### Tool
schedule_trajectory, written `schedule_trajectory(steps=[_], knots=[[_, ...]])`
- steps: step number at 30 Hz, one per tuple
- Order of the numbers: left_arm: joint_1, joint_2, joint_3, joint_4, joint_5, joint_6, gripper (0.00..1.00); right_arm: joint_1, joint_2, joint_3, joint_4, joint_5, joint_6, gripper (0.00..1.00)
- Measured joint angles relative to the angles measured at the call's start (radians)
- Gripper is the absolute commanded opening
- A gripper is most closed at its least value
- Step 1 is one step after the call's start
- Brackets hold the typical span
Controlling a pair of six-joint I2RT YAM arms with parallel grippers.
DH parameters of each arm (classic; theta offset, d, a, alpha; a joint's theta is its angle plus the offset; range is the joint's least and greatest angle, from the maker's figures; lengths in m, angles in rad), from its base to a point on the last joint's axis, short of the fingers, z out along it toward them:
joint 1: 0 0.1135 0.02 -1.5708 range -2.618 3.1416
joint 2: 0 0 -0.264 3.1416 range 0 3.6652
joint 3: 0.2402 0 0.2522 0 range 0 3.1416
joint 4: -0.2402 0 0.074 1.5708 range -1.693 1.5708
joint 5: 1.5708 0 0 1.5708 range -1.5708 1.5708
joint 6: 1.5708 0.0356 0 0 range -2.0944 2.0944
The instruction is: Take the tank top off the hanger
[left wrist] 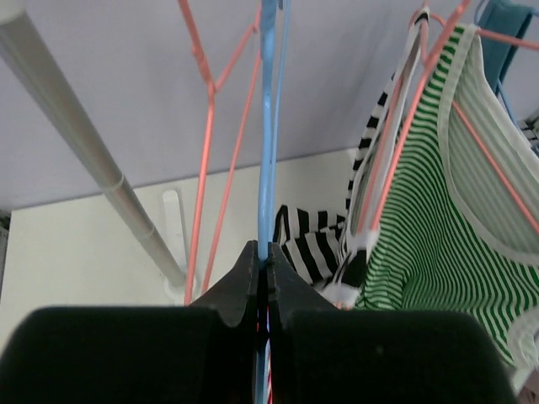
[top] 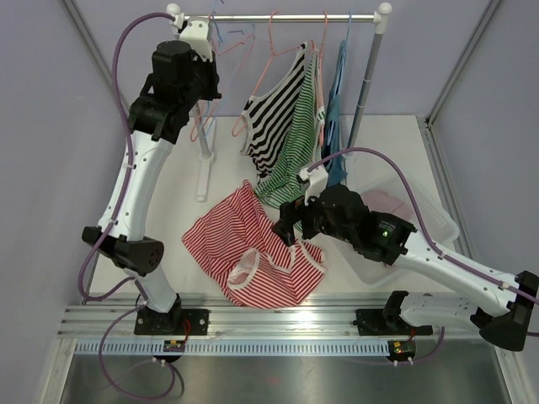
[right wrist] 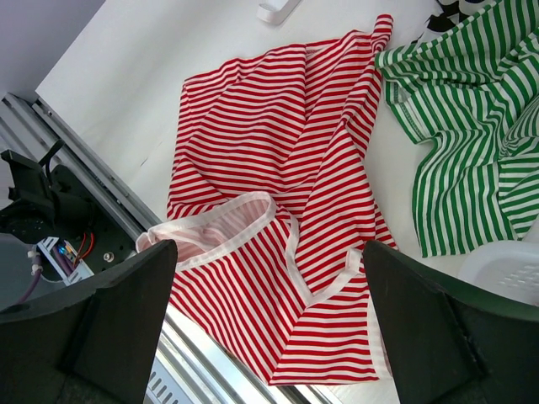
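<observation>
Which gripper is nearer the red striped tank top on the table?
Right. The right gripper hovers open over the red striped tank top; the left gripper is up at the rail, shut on a blue hanger.

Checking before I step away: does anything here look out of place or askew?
The red striped tank top lies crumpled on the table, off any hanger. The green striped top hangs lopsided, its hem pooling on the table. The left pincer is shut on a blue hanger.

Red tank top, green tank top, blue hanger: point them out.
red striped tank top (right wrist: pixel 269 135): right wrist view, body fabric
green striped tank top (left wrist: pixel 429 252): left wrist view, front panel
blue hanger (left wrist: pixel 268 126): left wrist view, upright wire
</observation>
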Motion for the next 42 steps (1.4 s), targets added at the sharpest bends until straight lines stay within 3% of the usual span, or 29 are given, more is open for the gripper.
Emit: schedule_trajectory(steps=[5,12,14,17,19,20,27,30,39,40,42], knots=[[0.0,0.164,0.225,-0.052,-0.029,0.028,0.0,0.0,-0.018,-0.006,0.0,-0.001,0.0,1.0],[0.0,0.237,0.244,-0.082,-0.043,0.048,0.16,0.0,0.012,-0.01,0.008,0.0,-0.022,1.0],[0.0,0.241,0.244,-0.089,-0.044,0.052,0.26,0.0,0.055,-0.006,0.01,-0.001,-0.028,1.0],[0.0,0.241,0.248,-0.103,-0.044,0.059,0.55,0.0,0.14,-0.003,0.021,-0.005,-0.035,0.99],[0.0,0.237,0.248,-0.104,-0.043,0.053,0.63,0.0,0.199,0.0,0.031,-0.004,-0.042,1.0],[0.0,0.233,0.247,-0.106,-0.042,0.052,0.97,0.0,0.23,0.008,0.032,-0.002,-0.045,1.0],[0.0,0.079,0.174,-0.122,-0.038,0.024,0.99,0.001,0.465,0.097,0.059,0.0,-0.052,1.0],[0.0,-0.072,0.105,-0.118,-0.038,-0.01,0.99,0.003,0.562,0.122,0.068,0.0,-0.049,0.99],[0.0,-0.606,-0.306,-0.046,-0.035,-0.118,0.99,0.096,0.87,0.224,0.034,0.056,-0.027,0.98],[0.0,-0.649,-0.353,-0.045,-0.035,-0.122,0.99,0.108,0.882,0.245,0.029,0.071,-0.017,0.85],[0.0,-0.719,-0.449,-0.044,-0.036,-0.126,0.99,0.124,0.903,0.267,0.032,0.085,-0.01,0.46]])
